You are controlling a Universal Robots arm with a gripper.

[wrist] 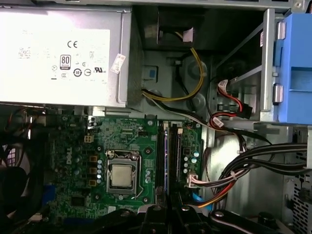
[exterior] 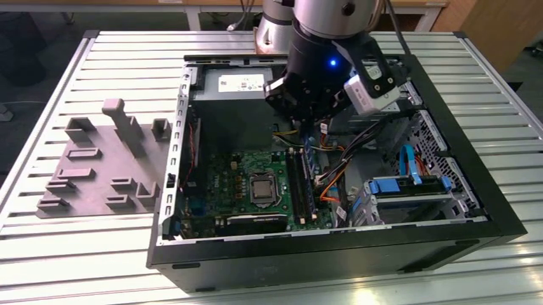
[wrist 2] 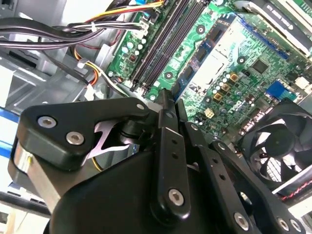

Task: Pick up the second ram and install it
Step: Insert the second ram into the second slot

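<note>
Ram stick: held above motherboard slots, long axis parallel to neighbouring slots. Tool: above the slots, fingers closed on the ram stick.

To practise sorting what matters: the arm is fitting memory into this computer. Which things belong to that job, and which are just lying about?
Job: tool, memory slots, motherboard.
Lying about: power supply, fan, cables, blue drive bay, grey rack beside the case.
</note>
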